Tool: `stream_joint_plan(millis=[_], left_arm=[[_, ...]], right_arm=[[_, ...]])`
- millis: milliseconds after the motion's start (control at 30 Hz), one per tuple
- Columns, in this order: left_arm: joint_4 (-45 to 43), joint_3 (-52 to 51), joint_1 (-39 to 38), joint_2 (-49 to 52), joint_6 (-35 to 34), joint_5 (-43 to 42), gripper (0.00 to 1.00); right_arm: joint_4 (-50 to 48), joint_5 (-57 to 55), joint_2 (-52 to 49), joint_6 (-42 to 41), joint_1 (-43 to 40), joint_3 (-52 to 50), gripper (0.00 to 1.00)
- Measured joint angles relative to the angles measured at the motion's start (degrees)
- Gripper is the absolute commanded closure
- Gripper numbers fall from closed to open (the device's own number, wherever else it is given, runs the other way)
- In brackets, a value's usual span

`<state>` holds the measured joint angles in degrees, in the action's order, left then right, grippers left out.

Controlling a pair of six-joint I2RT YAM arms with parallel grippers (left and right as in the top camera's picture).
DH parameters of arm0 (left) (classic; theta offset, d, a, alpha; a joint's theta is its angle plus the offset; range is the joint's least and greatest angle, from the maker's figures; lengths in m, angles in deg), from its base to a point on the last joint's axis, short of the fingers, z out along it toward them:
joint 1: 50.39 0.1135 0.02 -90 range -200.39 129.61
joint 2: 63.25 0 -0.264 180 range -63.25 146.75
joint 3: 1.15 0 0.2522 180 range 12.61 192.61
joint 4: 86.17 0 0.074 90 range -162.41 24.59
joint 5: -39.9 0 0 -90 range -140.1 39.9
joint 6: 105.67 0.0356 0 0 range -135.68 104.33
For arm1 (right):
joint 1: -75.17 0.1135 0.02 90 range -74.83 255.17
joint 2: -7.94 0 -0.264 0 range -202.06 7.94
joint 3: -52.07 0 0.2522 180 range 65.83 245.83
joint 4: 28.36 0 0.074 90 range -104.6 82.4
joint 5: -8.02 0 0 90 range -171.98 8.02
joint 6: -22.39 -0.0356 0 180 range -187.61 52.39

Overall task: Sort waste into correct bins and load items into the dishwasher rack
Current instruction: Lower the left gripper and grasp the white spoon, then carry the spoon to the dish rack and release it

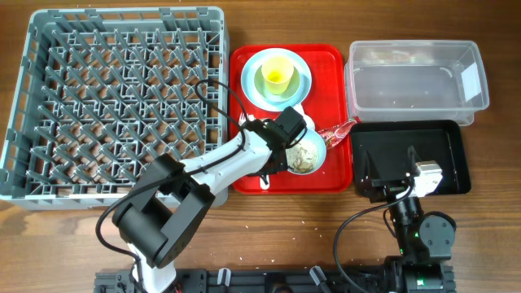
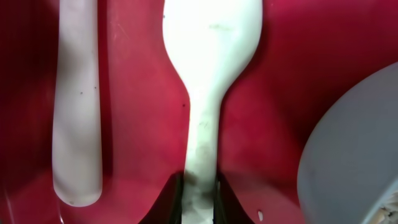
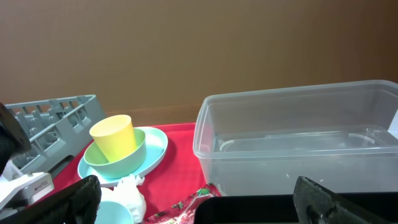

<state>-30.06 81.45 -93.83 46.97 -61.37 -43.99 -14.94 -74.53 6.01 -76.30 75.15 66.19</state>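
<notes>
Even bright light overhead, soft shadows. Left wrist close-up blurred, spoon [image 2: 208, 68] soft-edged. Right wrist fairly sharp.

1. red tray [image 1: 327, 81]: flat, rectangular, rounded corners, low raised rim, glossy finish. lies near the middle of the table, long side running front to back in the overhead view. in the left wrist close-up its red floor [image 2: 137, 93] fills the background, with a few tiny dark specks. one red corner [image 3: 183, 140] shows in the right wrist view.

2. table [image 1: 269, 244]: mid-brown wood grain, boards running left to right; carries the tray.

3. backdrop [image 3: 186, 50]: plain, matte brown surface behind the table, possibly a wall or a board.
</notes>
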Motion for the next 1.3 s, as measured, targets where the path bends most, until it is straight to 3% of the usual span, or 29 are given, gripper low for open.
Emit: stream_joint_plan(millis=[300, 467, 800, 1000, 1200, 1300], left_arm=[[1.31, 0.0, 3.1, -6.27, 1.6, 0.61, 0.95], [1.7, 0.0, 3.08, -8.33, 2.1, 1.75, 0.81], [-5.27, -0.07, -0.28, -1.88, 1.68, 1.73, 0.75], [-8.94, -0.11, 1.22, -1.86, 1.64, 1.53, 0.62], [-13.22, -0.15, 2.01, -0.9, 1.66, 3.08, 0.62], [-15.82, -0.02, 2.01, 1.84, 1.68, 3.85, 0.67]], right_arm=[[0.0, 0.0, 0.0, 0.0, 0.0, 0.0, 0.0], [0.0, 0.0, 0.0, 0.0, 0.0, 0.0, 0.0], [0.0, 0.0, 0.0, 0.0, 0.0, 0.0, 0.0], [0.0, 0.0, 0.0, 0.0, 0.0, 0.0, 0.0], [0.02, 0.0, 0.0, 0.0, 0.0, 0.0, 0.0], [0.0, 0.0, 0.0, 0.0, 0.0, 0.0, 0.0]])
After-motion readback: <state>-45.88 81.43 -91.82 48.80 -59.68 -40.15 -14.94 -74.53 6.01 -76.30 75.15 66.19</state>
